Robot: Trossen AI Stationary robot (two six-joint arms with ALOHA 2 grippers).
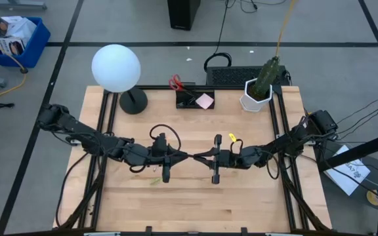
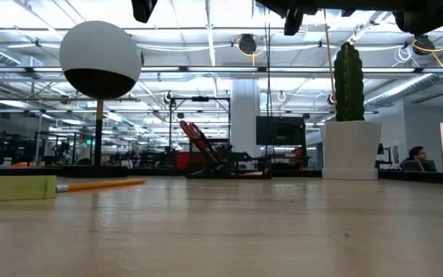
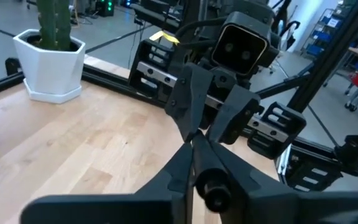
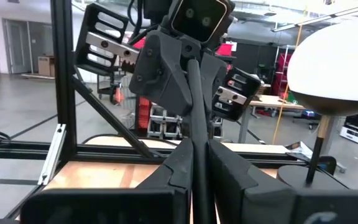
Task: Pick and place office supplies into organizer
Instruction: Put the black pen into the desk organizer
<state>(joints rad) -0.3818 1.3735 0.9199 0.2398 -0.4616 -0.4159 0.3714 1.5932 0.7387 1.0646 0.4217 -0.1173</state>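
1. My left claw [image 1: 185, 156] hangs over the middle of the tabletop [image 1: 195, 210], well apart from the organizer [image 1: 190, 99] and out in front of it.
2. My right claw [image 1: 199, 156] faces it tip to tip at the same spot, so the two meet almost in line with the organizer's middle.
3. A black pen [image 4: 194, 124] runs between them. My right claw is clamped on it, with the shaft standing straight up between its fingers [image 4: 232, 168] in the right wrist view.
4. My left claw's fingers [image 3: 173, 177] are drawn together around the same pen, whose round end shows between them in the left wrist view.
5. The organizer sits at the far edge of the tabletop. The red-handled scissors [image 1: 175, 82] stand in its end nearer the lamp [image 1: 115, 67], and the pink pad [image 1: 205, 100] lies in its end nearer the plant pot [image 1: 256, 98].
6. A yellow pencil [image 2: 102, 185] lies flat on the tabletop, well apart from the organizer, with a pale green block [image 2: 18, 188] at its end.
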